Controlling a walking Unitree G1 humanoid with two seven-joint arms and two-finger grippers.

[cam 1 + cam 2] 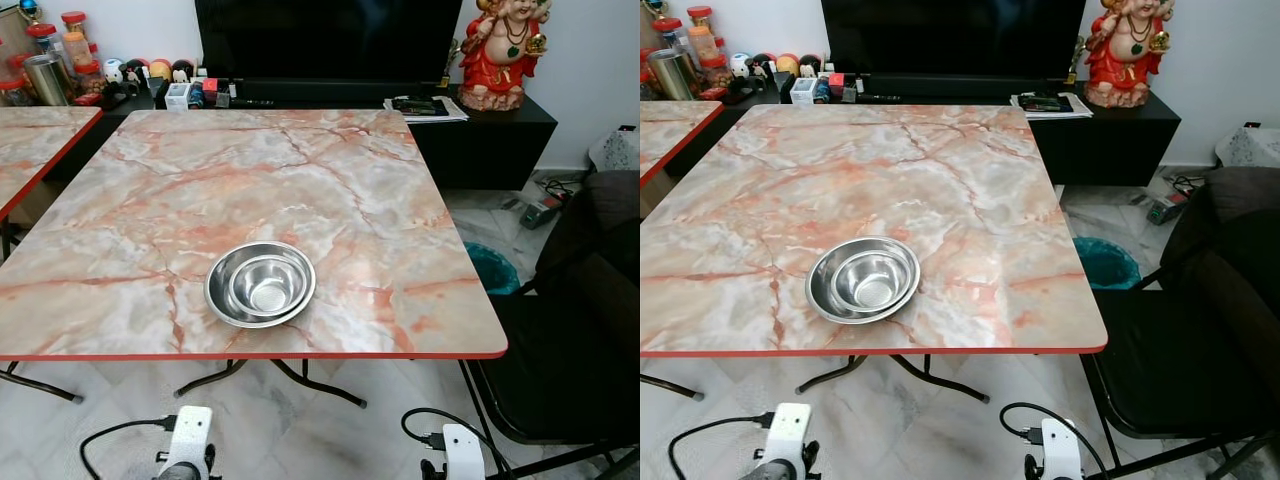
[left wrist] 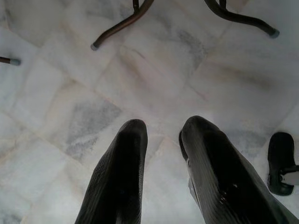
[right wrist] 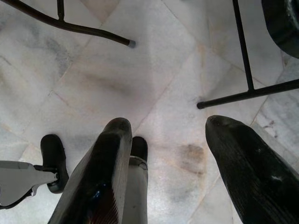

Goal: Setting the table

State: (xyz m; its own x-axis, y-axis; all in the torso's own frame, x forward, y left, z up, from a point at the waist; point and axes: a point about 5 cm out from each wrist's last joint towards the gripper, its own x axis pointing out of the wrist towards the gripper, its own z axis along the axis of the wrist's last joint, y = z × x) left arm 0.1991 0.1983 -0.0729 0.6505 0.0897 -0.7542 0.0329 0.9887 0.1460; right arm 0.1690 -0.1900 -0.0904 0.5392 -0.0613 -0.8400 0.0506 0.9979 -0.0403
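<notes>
Two steel bowls [image 1: 261, 284], nested, smaller inside larger; shiny, round, both upright, insides bare. They sit on the marble-patterned table [image 1: 330, 190] with its red edge, near the front edge, a little left of centre. Black chair [image 1: 565, 350] just beside the table's right side. Teal bin [image 1: 493, 268] on the floor beyond the right edge. Both arms hang low over the pale tiled floor [image 2: 154, 84]. Left gripper [image 2: 161, 137]: fingers parted by a narrow gap, holding nothing. Right gripper [image 3: 168, 135]: fingers spread wide, holding nothing, above the tiles near the chair's legs.
</notes>
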